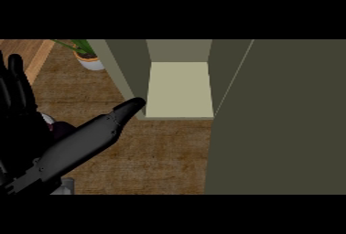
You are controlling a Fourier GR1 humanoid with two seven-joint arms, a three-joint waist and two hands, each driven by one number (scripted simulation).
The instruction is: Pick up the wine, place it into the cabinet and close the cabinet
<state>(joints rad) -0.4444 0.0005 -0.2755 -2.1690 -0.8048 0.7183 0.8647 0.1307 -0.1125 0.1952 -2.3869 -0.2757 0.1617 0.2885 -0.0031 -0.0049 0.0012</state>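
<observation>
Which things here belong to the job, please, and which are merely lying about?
Job: open olive-green cabinet with pale shelf; black left hand; dark maroon object behind it, probably the wine.
Lying about: green leafy plant in white pot.

The light is dim and even. The brightest patch is the pale shelf (179, 89) inside the cabinet (128, 66). The cabinet's walls around the shelf are a darker olive, and the door (283, 128) on its right is a flat, matte, dull tone. The brown surface (162, 151) in front of the cabinet is muted and evenly lit. Left of the cabinet, the black hand (34, 146) carries only a faint grey sheen along its upper edges. Beyond the hand, the white pot (91, 63) is softly lit.
</observation>
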